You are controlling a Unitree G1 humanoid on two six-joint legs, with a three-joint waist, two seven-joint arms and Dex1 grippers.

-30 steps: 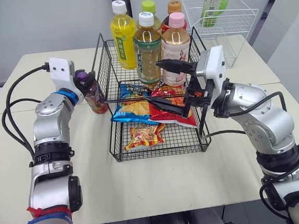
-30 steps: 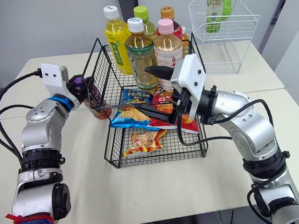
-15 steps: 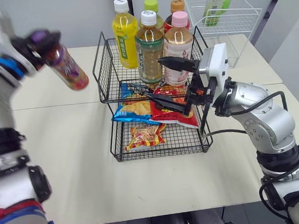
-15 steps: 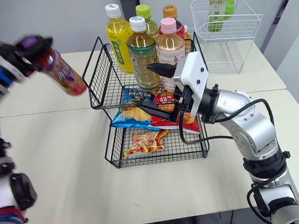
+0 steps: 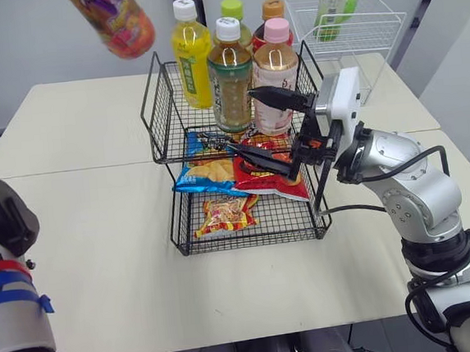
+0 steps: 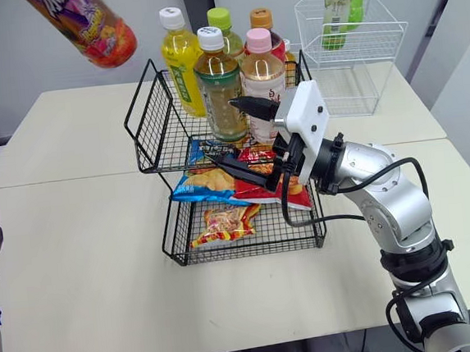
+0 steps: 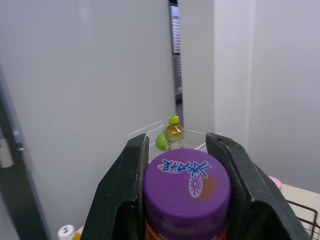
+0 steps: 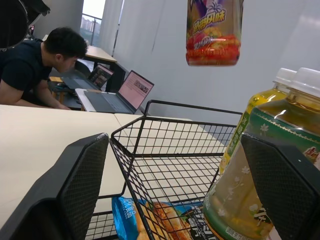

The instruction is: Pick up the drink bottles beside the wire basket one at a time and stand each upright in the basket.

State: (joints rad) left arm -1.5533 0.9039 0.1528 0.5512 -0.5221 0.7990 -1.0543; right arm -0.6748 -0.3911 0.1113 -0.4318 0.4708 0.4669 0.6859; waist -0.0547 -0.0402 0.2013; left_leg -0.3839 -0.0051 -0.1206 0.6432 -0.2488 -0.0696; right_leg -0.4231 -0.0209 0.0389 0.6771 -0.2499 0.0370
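**Carry stage of 1 placement.** We are showing the left hand [image 7: 178, 146] clamping its 2 fingers on the cap of the purple-capped bottle [image 5: 114, 22]. The bottle is hanging tilted in the air, high over the surface [image 5: 102, 262], above and to the robot's left of the wire basket [image 5: 152, 93]. The right hand [image 5: 268, 128] is waiting at the basket's right side with its fingers spread wide, gripping nothing. We are counting 6 standing bottles [image 5: 232, 73] in the upper tier, while snack packets [image 5: 222, 214] are lying on the lower tier. We are judging the carried bottle to be full and therefore fairly heavy. Its ribbed cap is looking rigid, and its glossy label is looking slippery over a thin wall that is probably yielding under pressure. The cap and neck are thus offering the firmest hold, though gripping so far from the base is leaving the body free to swing. We are expecting the descent into the upper tier's free left part to need a slow, vertical approach.
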